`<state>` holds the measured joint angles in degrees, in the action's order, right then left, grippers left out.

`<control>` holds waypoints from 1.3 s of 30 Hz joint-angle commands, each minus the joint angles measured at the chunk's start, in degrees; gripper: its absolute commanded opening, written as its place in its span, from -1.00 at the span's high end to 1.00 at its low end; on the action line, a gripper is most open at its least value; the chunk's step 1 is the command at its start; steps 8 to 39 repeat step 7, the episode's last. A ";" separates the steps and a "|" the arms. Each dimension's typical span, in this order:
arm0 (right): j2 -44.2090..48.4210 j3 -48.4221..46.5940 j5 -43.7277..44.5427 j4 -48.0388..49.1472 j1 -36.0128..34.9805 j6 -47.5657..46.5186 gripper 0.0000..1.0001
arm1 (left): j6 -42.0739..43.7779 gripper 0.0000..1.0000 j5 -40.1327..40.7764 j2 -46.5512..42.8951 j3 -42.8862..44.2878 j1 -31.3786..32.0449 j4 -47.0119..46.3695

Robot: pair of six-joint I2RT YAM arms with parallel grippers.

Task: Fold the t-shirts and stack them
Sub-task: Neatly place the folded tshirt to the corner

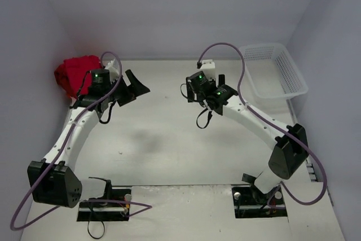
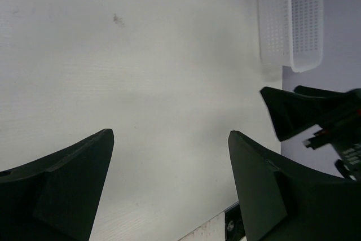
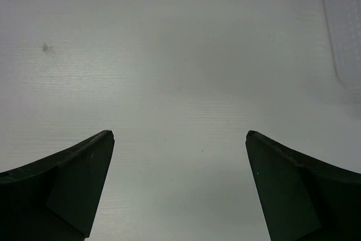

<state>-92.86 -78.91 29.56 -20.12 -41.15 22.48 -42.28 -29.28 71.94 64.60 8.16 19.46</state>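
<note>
A compact bundle of red t-shirts (image 1: pixel 76 73) lies at the table's far left, against the wall. My left gripper (image 1: pixel 137 88) is just right of it, pointing away from it toward the table's middle, open and empty. In the left wrist view the left gripper (image 2: pixel 172 134) shows only bare table between its jaws. My right gripper (image 1: pixel 204 87) hovers over the far middle of the table, open and empty. The right wrist view shows the right gripper (image 3: pixel 179 134) over bare table too. No shirt shows in either wrist view.
A white mesh basket (image 1: pixel 274 70) stands at the far right corner and looks empty. It also shows in the left wrist view (image 2: pixel 290 21) and faintly in the right wrist view (image 3: pixel 345 26). The right gripper's fingers (image 2: pixel 307 111) show in the left wrist view. Walls close in on three sides.
</note>
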 commanded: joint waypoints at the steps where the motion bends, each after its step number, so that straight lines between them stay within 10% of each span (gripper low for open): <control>1: 5.49 -0.36 4.28 -0.01 0.54 -1.12 -1.00 | 2.29 -0.54 0.62 -0.31 1.76 0.36 -2.32; 39: 4.44 -0.97 1.46 -0.88 1.95 -2.09 -1.00 | 2.20 -0.54 0.45 -0.57 2.20 0.36 -2.50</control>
